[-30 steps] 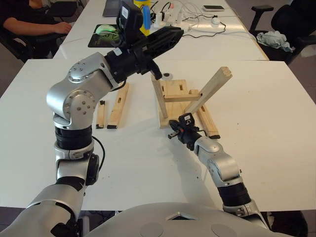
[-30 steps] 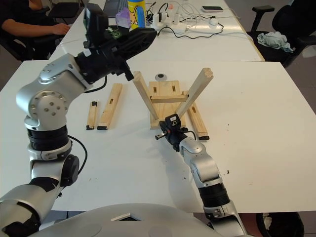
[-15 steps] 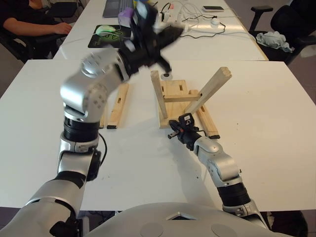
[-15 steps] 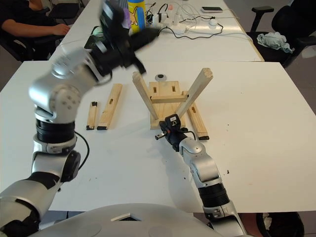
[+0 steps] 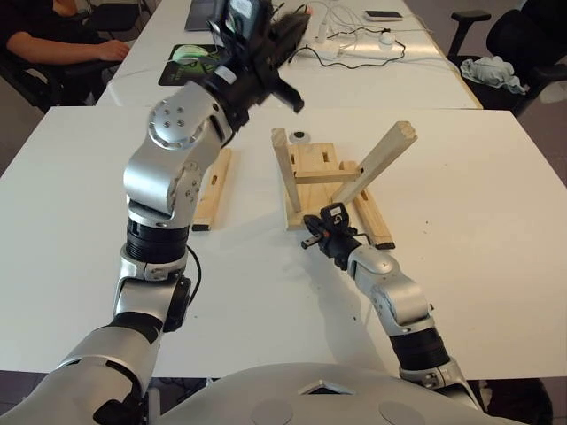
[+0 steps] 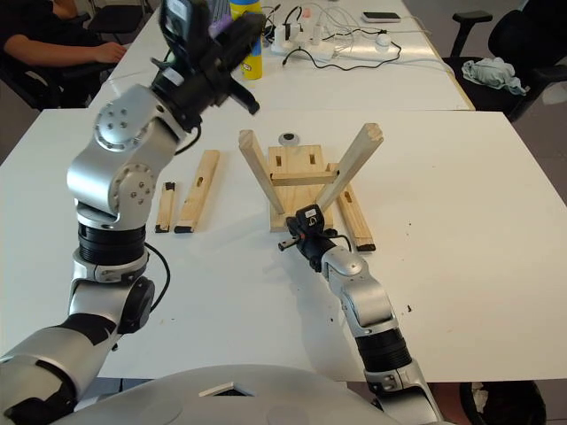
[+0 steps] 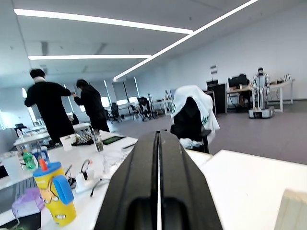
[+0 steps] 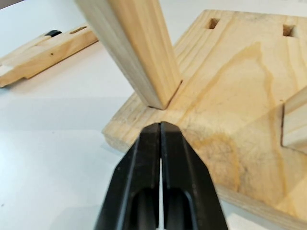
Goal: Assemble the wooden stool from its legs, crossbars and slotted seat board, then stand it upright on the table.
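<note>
Left gripper (image 7: 158, 141) is clenched on nothing and held high at the top centre of the head view, well above the table (image 5: 478, 221) and clear of the woodwork. My right gripper (image 8: 159, 128) is clenched and empty too. It sits low at centre frame, with its tip just beside the near corner of the seat board (image 5: 312, 159); I cannot tell whether it touches. The seat board lies flat, underside up, in the middle of the table. A steeper leg (image 5: 285, 173) and a slanted leg (image 5: 381, 164) stand in its slots, joined by a crossbar (image 5: 321, 177). I judge the job roughly half done, since one pair of legs is in. The other pair, the remaining crossbars and the flip upright are left to do. A spare leg (image 5: 376, 221) lies along the board's right edge. A long slotted piece (image 6: 197, 190) and a short piece (image 6: 165, 206) lie side by side at left of centre, partly under my raised arm. A small white round object (image 6: 288, 138) with a dark centre sits just beyond the board. The slanted leg leans out over the right side, so any reach from there risks knocking it. A second table behind holds a yellow cup (image 6: 247, 40) and cables (image 5: 354, 44), well apart from the work.
</note>
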